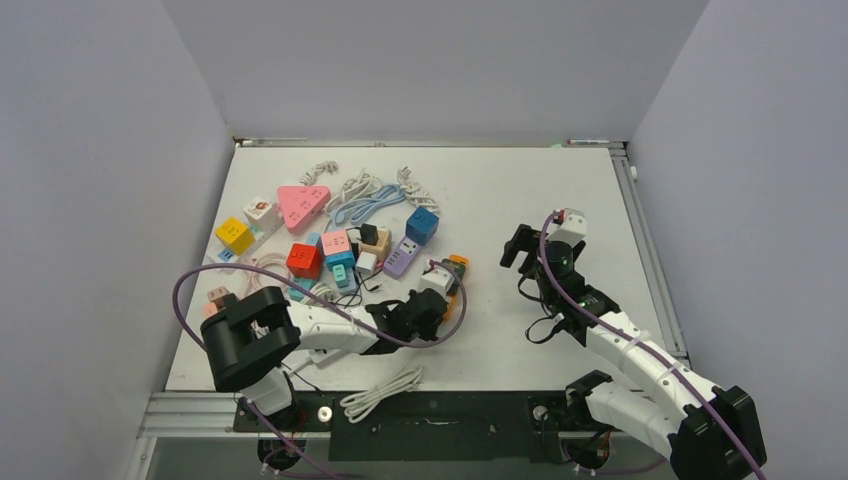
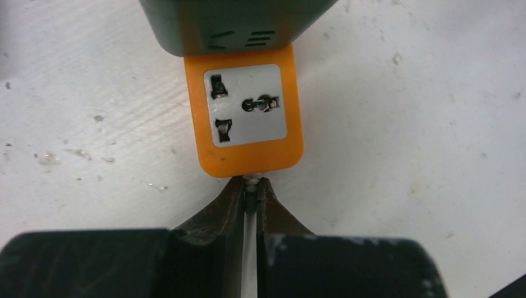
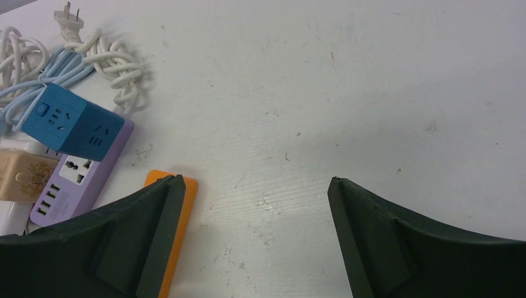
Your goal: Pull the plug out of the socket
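L gripper (image 2: 250, 188): jaws pressed together, tips right at the near short edge of the orange socket (image 2: 248, 160), nipping a small pale stub (image 2: 250, 180) that sticks out of that edge; can't tell if it's a cord end or sth else. The socket lies flat on the white table (image 2: 434, 124) straight ahead of the tips, grey face plate up w/ one outlet showing. Plug (image 2: 239, 25) = dark grey-green block on the socket's far end, beyond the outlet as seen from the jaws. Slots on the side facing the jaws; its top runs out of the wrist view. R gripper (image 3: 255, 181): jaws wide apart, gripping nothing, table surface showing btwn them. In the top view it sits well apart from the plug, off to the right of the L jaws. Just inside its left finger (image 3: 155, 242) lies an orange strip end, partly hidden by that finger. Further out on that side is a purple strip (image 3: 80, 180) w/ a blue cube (image 3: 68, 121) overlapping its far end; can't tell if plugged in. Beyond those is a tangle of white cords (image 3: 118, 68) and a light-blue cord (image 3: 37, 87). Top view: yellow cube (image 1: 234, 235), pink triangle (image 1: 303, 205) and red cube (image 1: 303, 260) clustered ahead-left of the L jaws, and a loose white cable (image 1: 382, 392) behind them, near the arm base.
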Action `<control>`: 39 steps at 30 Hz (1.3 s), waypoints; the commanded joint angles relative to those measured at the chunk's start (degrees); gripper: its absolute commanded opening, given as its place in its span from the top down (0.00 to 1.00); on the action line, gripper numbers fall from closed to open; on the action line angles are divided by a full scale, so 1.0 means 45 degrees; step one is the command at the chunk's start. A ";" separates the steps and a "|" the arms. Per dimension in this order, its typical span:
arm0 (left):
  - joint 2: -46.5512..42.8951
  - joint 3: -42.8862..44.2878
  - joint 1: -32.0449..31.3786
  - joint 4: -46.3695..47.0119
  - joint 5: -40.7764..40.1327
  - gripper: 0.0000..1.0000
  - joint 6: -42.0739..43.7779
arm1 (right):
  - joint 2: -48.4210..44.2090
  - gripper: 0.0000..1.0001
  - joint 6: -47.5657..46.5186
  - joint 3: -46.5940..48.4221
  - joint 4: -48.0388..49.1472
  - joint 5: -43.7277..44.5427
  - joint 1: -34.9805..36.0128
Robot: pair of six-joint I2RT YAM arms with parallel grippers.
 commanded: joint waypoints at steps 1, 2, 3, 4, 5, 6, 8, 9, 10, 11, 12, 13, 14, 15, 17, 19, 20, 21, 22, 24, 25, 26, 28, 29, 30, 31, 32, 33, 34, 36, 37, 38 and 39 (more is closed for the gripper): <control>-0.0378 -0.0387 -0.0892 0.1084 -0.0094 1.00 0.0422 | 0.0133 0.10 -0.0048 0.0070 0.0569 0.0437 -0.0097; -0.0572 -0.0582 -0.1054 0.1348 -0.0026 1.00 0.0705 | 0.0117 0.10 -0.0094 0.0017 0.0564 0.0390 -0.0097; -0.0850 -0.0816 -0.1228 0.1571 0.0093 1.00 0.0985 | 0.0101 0.10 -0.0121 -0.0034 0.0849 0.0350 -0.0097; -0.1034 -0.0985 -0.1372 0.1763 0.0227 1.00 0.1301 | 0.0084 0.10 -0.0142 -0.0101 0.0997 0.0278 -0.0097; -0.1186 -0.1137 -0.1468 0.1909 0.0398 1.00 0.1450 | 0.0050 0.10 -0.0162 -0.0154 0.1067 0.0248 -0.0097; -0.1286 -0.1298 -0.1512 0.1968 0.0568 1.00 0.1559 | 0.0039 0.10 -0.0174 -0.0199 0.1100 0.0222 -0.0097; -0.1392 -0.1447 -0.1532 0.1854 0.0740 1.00 0.1675 | 0.0013 0.10 -0.0202 -0.0230 0.1061 0.0207 -0.0115; -0.1402 -0.1474 -0.1532 0.1669 0.0743 1.00 0.1724 | -0.0017 0.10 -0.0233 -0.0243 0.1053 0.0149 -0.0116; -0.1425 -0.1477 -0.1532 0.1472 0.0743 1.00 0.1788 | -0.0021 0.10 -0.0293 -0.0223 0.1022 0.0063 -0.0116; -0.1479 -0.1477 -0.1532 0.1274 0.0706 1.00 0.1826 | -0.0021 0.10 -0.0403 -0.0220 0.1001 -0.0091 -0.0129; -0.1576 -0.1460 -0.1532 0.1008 0.0616 1.00 0.1838 | -0.0022 0.10 -0.0593 -0.0188 0.1009 -0.0367 -0.0135; -0.1727 -0.1417 -0.1517 0.0708 0.0510 0.95 0.1805 | -0.0002 0.10 -0.0782 -0.0157 0.1009 -0.0699 -0.0136; -0.1959 -0.1367 -0.1503 0.0356 0.0384 0.81 0.1755 | 0.0013 0.10 -0.0982 -0.0126 0.0995 -0.1068 -0.0136; -0.2215 -0.1278 -0.1484 -0.0079 0.0212 0.59 0.1641 | 0.0044 0.10 -0.1180 -0.0066 0.0931 -0.1393 -0.0121; -0.2905 -0.1049 -0.1341 -0.1030 0.0172 0.34 0.1392 | 0.0173 0.10 -0.1546 0.0113 0.0738 -0.2047 -0.0088; -0.3693 -0.0756 -0.1098 -0.2120 0.0568 0.19 0.1108 | 0.0267 0.10 -0.1785 0.0311 0.0288 -0.2542 -0.0032; -0.4067 -0.0538 -0.0948 -0.2647 0.0741 0.15 0.0957 | 0.0288 0.10 -0.1954 0.0398 0.0168 -0.2815 0.0050; -0.4400 -0.0256 -0.0793 -0.3157 0.0831 0.12 0.0789 | 0.0317 0.10 -0.2127 0.0478 0.0084 -0.3059 0.0112; -0.4838 0.0091 -0.0602 -0.3684 0.0935 0.10 0.0639 | 0.0338 0.10 -0.2343 0.0585 -0.0027 -0.3404 0.0173; -0.5403 0.0472 0.0085 -0.4310 0.1645 0.08 0.0558 | 0.0424 0.10 -0.2756 0.0855 -0.0286 -0.3910 0.0354; -0.5646 0.0590 0.0582 -0.4507 0.2277 0.07 0.0534 | 0.0474 0.10 -0.3082 0.1026 -0.0476 -0.4423 0.0541; -0.5847 0.0673 0.1164 -0.4647 0.2944 0.07 0.0511 | 0.0551 0.10 -0.3388 0.1220 -0.0721 -0.4607 0.0815; -0.6116 0.0834 0.2751 -0.4914 0.4232 0.07 0.0554 | 0.0777 0.10 -0.3811 0.1797 -0.1309 -0.4357 0.1586; -0.6189 0.0931 0.3461 -0.5015 0.4876 0.07 0.0627 | 0.0913 0.10 -0.3919 0.1993 -0.1539 -0.4157 0.2054; -0.6244 0.1033 0.4114 -0.5079 0.5491 0.07 0.0780 | 0.1108 0.10 -0.4069 0.2198 -0.1689 -0.4103 0.2491; -0.6244 0.1200 0.4725 -0.5162 0.6070 0.07 0.0914 | 0.1367 0.10 -0.4188 0.2397 -0.1825 -0.4094 0.2954; -0.6168 0.1438 0.5307 -0.5334 0.6526 0.07 0.1018 | 0.1641 0.10 -0.4349 0.2617 -0.1991 -0.3587 0.3451; -0.6049 0.1800 0.5783 -0.5556 0.7081 0.07 0.1183 | 0.2000 0.10 -0.4616 0.2850 -0.2210 -0.3248 0.3933; -0.5888 0.2245 0.6260 -0.5842 0.7641 0.07 0.1421 | 0.2370 0.10 -0.4879 0.3125 -0.2471 -0.2905 0.4413; -0.5396 0.3255 0.6931 -0.6585 0.8649 0.07 0.1940 | 0.3268 0.10 -0.5292 0.3790 -0.3359 -0.2254 0.5138; -0.5161 0.3714 0.7187 -0.7061 0.8868 0.07 0.2265 | 0.3671 0.10 -0.5462 0.4163 -0.3719 -0.1887 0.5484; -0.4973 0.4098 0.7365 -0.7302 0.8914 0.07 0.2647 | 0.4075 0.10 -0.5649 0.4493 -0.4115 -0.1449 0.5803; -0.4823 0.4378 0.7503 -0.7430 0.8793 0.07 0.2978 | 0.4436 0.10 -0.5846 0.4774 -0.4443 -0.1145 0.6068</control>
